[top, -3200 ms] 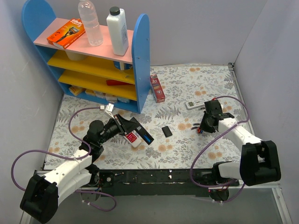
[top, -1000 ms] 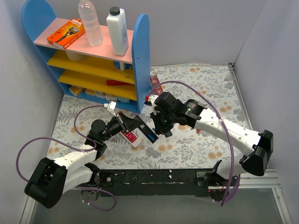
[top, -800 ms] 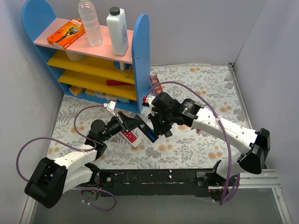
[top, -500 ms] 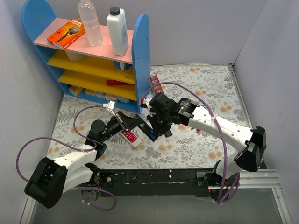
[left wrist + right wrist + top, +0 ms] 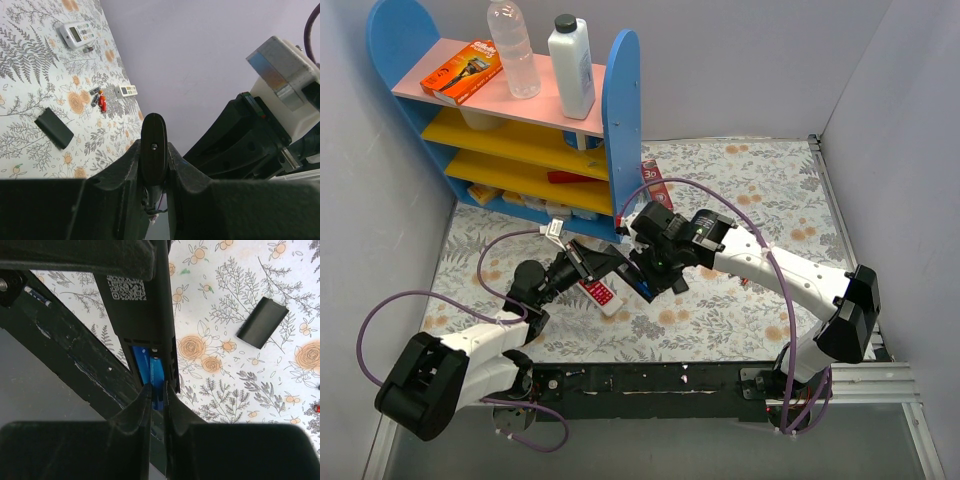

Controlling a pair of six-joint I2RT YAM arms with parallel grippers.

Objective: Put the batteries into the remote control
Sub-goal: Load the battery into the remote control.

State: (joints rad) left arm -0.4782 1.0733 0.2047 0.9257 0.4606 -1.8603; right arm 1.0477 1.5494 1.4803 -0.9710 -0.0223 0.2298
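Observation:
My left gripper (image 5: pixel 582 265) is shut on the slim black remote control (image 5: pixel 610 262) and holds it tilted above the table, back side up. In the left wrist view the remote (image 5: pixel 153 150) shows end-on, clamped between the fingers. My right gripper (image 5: pixel 157 390) is shut on a blue battery (image 5: pixel 158 377), whose far end is in the remote's open compartment (image 5: pixel 150 352) beside another blue cell (image 5: pixel 142 362). In the top view the right gripper (image 5: pixel 645 280) is at the remote's lower end. Loose red and dark batteries (image 5: pixel 98 97) lie on the cloth.
The black battery cover (image 5: pixel 262 329) lies on the floral cloth, also in the left wrist view (image 5: pixel 54 128). A red-and-white remote (image 5: pixel 603 295) lies under the held one. Two white remotes (image 5: pixel 77 34) (image 5: pixel 126 90) lie farther off. A blue shelf unit (image 5: pixel 520 130) stands back left.
My right arm has swung from the table's right side to the held remote, carrying a blue battery, and over the last second edged left to the compartment. The left arm barely moved.

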